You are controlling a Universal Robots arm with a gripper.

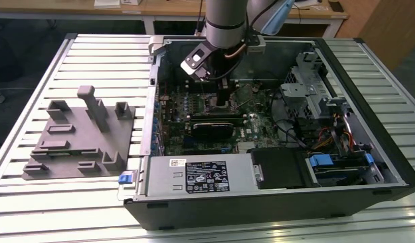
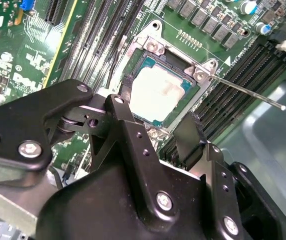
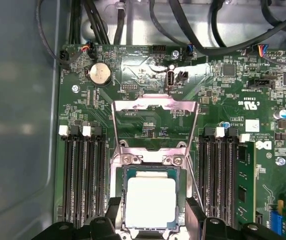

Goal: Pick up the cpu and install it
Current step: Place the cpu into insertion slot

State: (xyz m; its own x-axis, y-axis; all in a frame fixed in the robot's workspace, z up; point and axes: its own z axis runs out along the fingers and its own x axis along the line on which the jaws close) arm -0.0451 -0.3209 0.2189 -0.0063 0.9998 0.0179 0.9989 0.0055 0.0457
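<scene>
Second wrist view puts my black two-fingered gripper low over the green motherboard, its fingers spread and released, one on each side of the small square cpu with the pale silver metal top and, as far as I can see, not touching it. The cpu lies flat inside the square metal-framed socket, so I judge the picking up and the setting down as done. The install looks unfinished: the hinged silver retention frame still stands swung open, away from the chip, and one thin metal locking lever sticks out free and unlatched. By my count there is one cpu, one socket, one retention frame, two levers, one round silver coin cell, and two banks of long black memory slots, one bank on each side of the socket. In the exterior view I count one open black computer case on the slatted metal table, and one grey moulded plastic tray with upright blocks beside the case on the exterior view's left.
</scene>
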